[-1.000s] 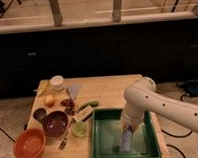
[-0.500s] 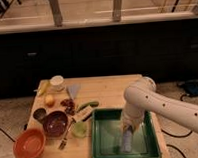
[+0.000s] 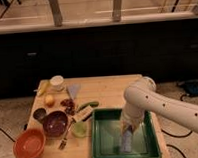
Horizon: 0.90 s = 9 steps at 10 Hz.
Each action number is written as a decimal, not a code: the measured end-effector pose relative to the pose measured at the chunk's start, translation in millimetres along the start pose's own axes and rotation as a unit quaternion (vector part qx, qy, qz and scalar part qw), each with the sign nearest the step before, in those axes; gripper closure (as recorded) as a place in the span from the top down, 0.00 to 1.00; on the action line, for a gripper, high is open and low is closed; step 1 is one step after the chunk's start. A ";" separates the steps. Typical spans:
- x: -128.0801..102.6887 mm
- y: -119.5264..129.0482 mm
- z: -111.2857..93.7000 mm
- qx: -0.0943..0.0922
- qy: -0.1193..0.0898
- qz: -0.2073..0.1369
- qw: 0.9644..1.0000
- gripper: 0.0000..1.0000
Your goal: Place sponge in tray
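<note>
- One gripper [image 3: 129,128], low over the tray's right half, closed on the top end of the sponge.
- One sponge [image 3: 127,141], pale blue-grey, hanging on end, tilted, inside the tray; whether it touches the bottom I cannot tell.
- One dark-green tray [image 3: 101,124], at the counter's [image 3: 113,88] front right.
- Two bowls to the left: one orange bowl [image 3: 29,144], one dark red bowl [image 3: 54,123].
</note>
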 end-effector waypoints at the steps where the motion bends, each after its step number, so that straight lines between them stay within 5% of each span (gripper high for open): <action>1: 0.0 0.2 -0.2 0.000 0.000 -0.002 1.000 0.35; 9: -0.5 -0.3 -0.6 0.000 0.000 -0.026 1.000 0.35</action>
